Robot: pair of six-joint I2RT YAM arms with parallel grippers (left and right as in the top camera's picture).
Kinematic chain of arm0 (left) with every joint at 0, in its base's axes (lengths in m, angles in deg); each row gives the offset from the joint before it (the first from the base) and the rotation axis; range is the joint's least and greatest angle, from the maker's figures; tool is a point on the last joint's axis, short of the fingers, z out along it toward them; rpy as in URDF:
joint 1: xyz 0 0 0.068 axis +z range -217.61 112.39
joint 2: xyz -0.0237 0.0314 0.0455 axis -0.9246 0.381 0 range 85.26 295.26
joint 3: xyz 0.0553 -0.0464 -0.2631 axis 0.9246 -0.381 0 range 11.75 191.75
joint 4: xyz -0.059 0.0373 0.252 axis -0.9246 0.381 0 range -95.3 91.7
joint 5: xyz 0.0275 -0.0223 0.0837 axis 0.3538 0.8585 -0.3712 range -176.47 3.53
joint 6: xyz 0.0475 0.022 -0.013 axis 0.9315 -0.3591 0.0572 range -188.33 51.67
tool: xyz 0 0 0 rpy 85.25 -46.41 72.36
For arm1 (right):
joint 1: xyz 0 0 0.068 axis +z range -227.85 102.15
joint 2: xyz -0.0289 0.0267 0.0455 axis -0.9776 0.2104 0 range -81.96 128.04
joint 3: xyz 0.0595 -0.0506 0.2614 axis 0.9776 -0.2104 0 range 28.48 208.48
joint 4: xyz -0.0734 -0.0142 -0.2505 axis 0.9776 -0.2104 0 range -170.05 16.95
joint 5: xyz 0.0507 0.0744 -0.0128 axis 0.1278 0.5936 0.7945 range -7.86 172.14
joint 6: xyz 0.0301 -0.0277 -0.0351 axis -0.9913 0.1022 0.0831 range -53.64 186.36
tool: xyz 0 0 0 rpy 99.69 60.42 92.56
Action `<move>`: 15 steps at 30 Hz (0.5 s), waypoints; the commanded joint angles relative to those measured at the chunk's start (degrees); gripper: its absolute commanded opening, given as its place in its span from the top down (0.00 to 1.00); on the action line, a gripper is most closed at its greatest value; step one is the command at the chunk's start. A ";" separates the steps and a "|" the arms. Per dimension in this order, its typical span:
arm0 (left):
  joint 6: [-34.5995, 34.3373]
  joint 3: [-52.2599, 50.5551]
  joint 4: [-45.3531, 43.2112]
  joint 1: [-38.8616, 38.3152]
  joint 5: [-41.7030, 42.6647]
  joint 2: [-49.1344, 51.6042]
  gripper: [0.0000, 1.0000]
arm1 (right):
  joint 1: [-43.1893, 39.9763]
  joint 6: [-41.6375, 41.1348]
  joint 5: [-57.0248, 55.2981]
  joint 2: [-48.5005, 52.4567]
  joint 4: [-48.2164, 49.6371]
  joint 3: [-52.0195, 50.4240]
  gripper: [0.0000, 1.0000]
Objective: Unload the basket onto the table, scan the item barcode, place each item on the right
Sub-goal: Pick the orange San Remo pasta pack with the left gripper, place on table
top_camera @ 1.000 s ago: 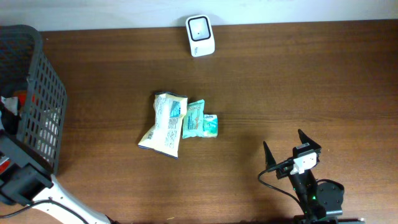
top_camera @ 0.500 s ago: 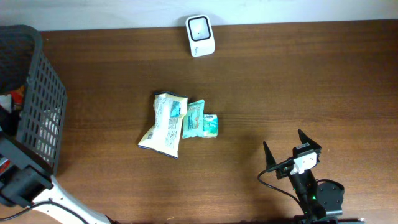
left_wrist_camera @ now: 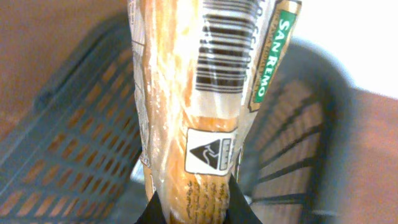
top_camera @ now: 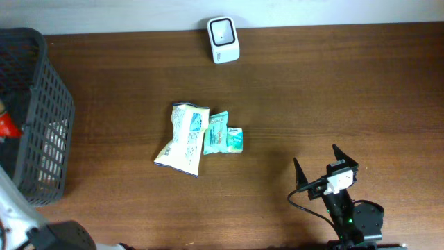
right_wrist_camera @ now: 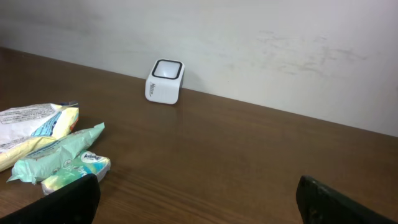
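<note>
1. Scanner (top_camera: 223, 30) stands far ahead and left of the right claw (top_camera: 325, 170) on the table (top_camera: 361, 83). A yellow packet (top_camera: 184, 139) and a teal packet (top_camera: 223, 133) lie touching, left of that claw.
2. Left wrist: the left claw (left_wrist_camera: 194, 202) pinches a pasta packet (left_wrist_camera: 180, 93) by its lower end. The barcode (left_wrist_camera: 224, 50) faces the camera, with the basket (left_wrist_camera: 74, 155) behind.
3. Right wrist: the right claw's fingers are spread wide, gripping nothing.
</note>
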 commanded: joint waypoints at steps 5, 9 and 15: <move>-6.01 2.54 4.31 -14.91 2.29 -13.46 1.00 | -0.37 -0.63 0.26 -0.17 -0.11 -0.42 0.02; -6.27 2.51 12.22 -20.20 0.63 -12.33 1.00 | -0.37 -0.63 0.26 -0.17 -0.11 -0.42 0.01; -7.56 -6.71 21.86 -29.31 0.74 -4.48 1.00 | -0.37 -0.63 0.26 -0.17 -0.11 -0.42 0.01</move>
